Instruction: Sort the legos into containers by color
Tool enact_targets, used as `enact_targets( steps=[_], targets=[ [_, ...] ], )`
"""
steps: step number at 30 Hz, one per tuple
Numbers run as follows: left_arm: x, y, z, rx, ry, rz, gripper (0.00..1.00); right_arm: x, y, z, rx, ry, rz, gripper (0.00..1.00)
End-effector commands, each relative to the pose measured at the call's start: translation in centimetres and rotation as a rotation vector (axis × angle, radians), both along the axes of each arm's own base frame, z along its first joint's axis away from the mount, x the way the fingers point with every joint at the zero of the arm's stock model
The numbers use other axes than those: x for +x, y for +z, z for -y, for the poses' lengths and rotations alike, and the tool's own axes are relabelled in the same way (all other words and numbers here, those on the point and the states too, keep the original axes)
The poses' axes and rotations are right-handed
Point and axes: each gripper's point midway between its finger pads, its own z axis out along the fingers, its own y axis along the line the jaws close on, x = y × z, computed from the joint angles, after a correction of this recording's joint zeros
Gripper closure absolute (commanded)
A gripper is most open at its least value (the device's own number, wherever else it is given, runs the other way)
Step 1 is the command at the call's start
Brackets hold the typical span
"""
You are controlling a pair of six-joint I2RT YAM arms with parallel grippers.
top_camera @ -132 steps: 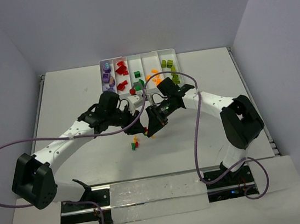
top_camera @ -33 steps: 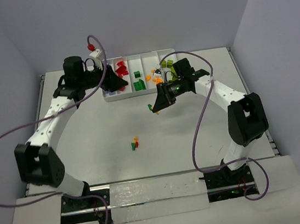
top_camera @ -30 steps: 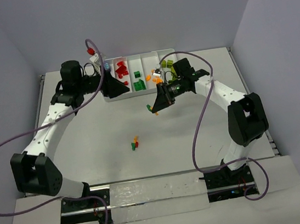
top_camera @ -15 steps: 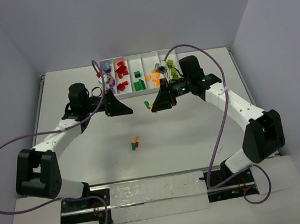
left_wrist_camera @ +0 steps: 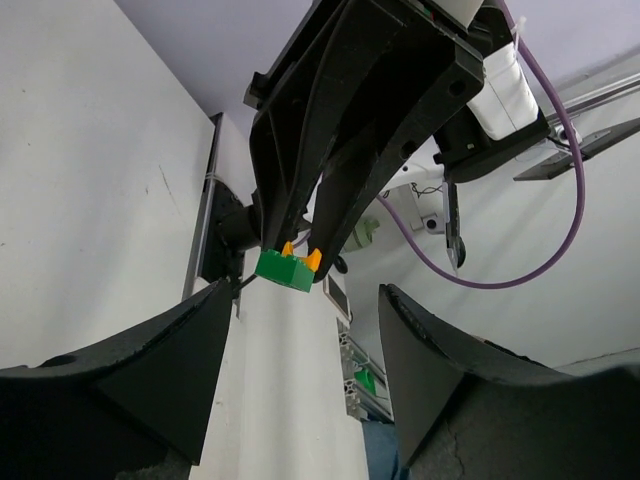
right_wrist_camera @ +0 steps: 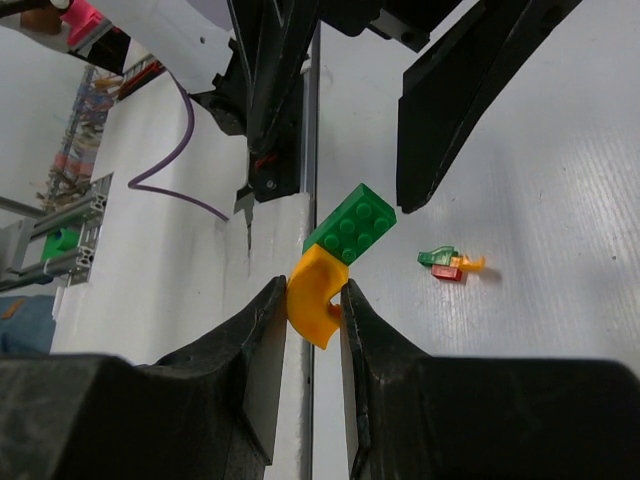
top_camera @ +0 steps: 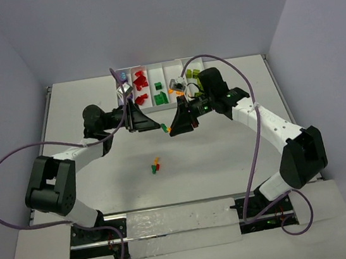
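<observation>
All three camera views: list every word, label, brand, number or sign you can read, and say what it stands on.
No text can be read in any view.
green lego, touching the orange lego that the right end effector grips: the studs look plain, and any mark on them is too small to tell.
white tray: no label shows.
</observation>
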Motion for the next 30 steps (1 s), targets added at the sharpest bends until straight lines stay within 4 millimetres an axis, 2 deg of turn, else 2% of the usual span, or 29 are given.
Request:
enact_targets(
  steps=[1,5,22,30],
  targets=[
    [-0.7,1.0,0.6,-0.014,-0.030,0.083,0.31,0.2,1.9,-0.4,0.027,0.013,0.060,1.00],
    [-1.0,0.8,1.2,0.007,-0.038,0.118,0.34,0.2,1.9,-0.6,0.027,0.015,0.055,1.00],
    [-1.9,2.4,1.2,-0.059,-0.066,0.125,0.52,0.3,1.8,-0.9,0.027,0.011,0.044,1.00],
    [-1.8,2.1,1.4,-0.050,-0.069,0.120,0.68,0.2,1.9,-0.9,0.034,0.014,0.038,1.00]
  ],
)
